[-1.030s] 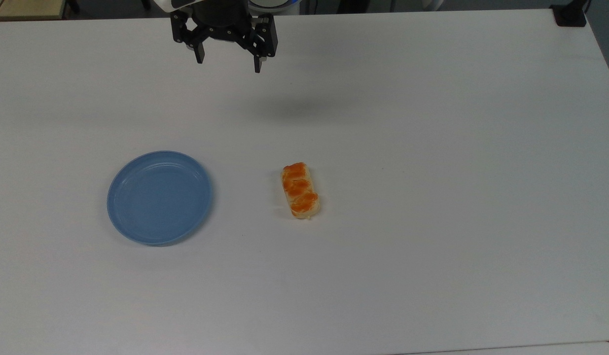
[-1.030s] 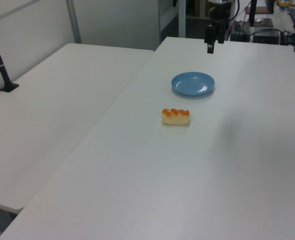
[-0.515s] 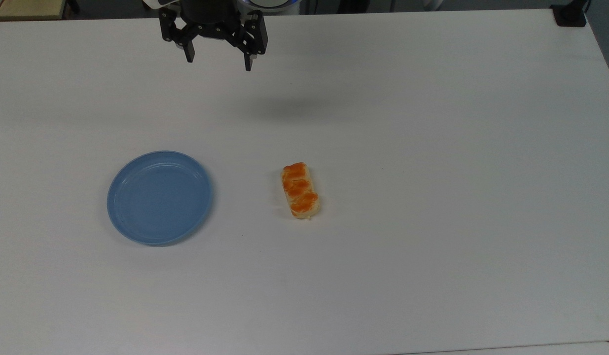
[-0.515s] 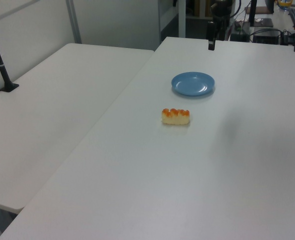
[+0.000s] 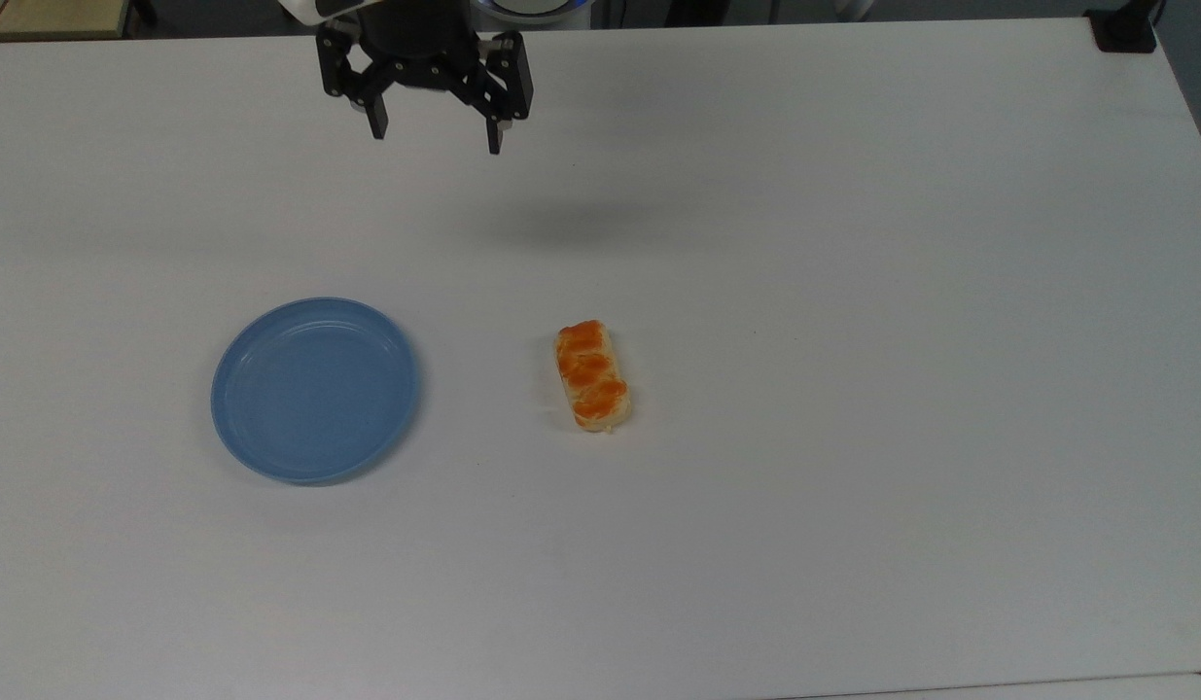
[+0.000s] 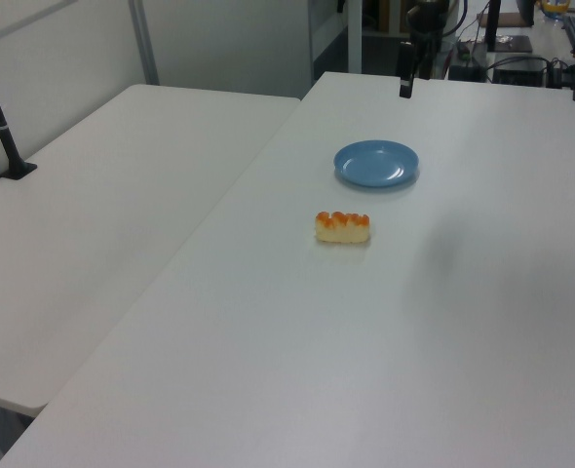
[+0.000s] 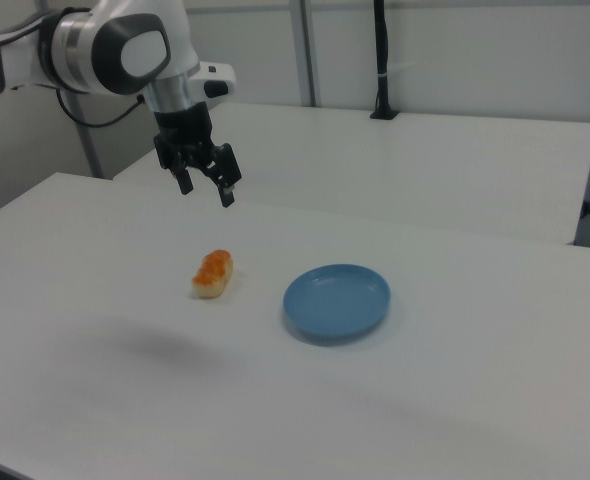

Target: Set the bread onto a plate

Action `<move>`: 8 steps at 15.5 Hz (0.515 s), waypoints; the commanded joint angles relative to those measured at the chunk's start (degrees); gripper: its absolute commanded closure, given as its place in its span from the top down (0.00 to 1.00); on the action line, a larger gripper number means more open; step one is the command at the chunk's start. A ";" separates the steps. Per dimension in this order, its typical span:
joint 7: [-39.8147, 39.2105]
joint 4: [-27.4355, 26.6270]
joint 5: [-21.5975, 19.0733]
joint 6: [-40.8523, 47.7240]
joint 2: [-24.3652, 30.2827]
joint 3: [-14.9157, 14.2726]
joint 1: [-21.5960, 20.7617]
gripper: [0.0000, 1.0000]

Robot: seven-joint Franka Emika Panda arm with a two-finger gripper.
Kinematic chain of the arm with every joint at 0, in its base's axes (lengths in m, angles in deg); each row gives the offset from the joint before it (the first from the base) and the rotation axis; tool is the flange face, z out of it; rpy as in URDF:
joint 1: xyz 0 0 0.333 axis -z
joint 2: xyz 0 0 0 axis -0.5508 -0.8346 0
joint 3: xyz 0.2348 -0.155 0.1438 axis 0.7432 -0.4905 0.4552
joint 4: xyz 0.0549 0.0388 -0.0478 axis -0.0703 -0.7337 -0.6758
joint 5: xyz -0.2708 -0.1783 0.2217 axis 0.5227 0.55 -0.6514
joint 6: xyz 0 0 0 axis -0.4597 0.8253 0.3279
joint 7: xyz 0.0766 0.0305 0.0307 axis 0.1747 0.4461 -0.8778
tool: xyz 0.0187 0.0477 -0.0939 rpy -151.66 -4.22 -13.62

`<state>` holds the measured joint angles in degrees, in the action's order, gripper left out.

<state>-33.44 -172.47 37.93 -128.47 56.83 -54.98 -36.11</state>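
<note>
Approach step, nothing grasped yet. Pincer [image 5: 434,139] spread wide, empty, high over worktop's [image 5: 853,292] far edge in top view. Bread [image 5: 592,375] mid-worktop, plate [image 5: 240,428] bare, well apart toward top view's left edge. Next, I'd say: swing over bread, drop, fingers straddling long sides.

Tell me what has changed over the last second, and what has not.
The gripper drifted a little toward the top view's left at about the same height. It stays open and empty, high above the far side of the table; nothing was gripped or released. The bread and the plate lie where they were, apart from each other, and the plate holds nothing.
</note>
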 commanded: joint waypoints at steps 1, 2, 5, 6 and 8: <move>-1.28 -0.37 -3.72 -6.52 -3.47 -0.20 -1.44 1.00; -1.28 -0.37 -4.61 -8.19 -4.44 -0.20 -2.05 1.00; -0.40 -0.28 -5.14 -12.06 -7.26 -0.20 -3.29 1.00; -0.31 -0.28 -5.58 -13.82 -8.22 -0.20 -3.38 1.00; -0.40 -0.28 -5.76 -16.46 -10.16 -0.20 -3.99 1.00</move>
<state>-33.43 -172.74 33.54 -141.35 48.62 -54.78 -39.03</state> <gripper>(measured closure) 0.000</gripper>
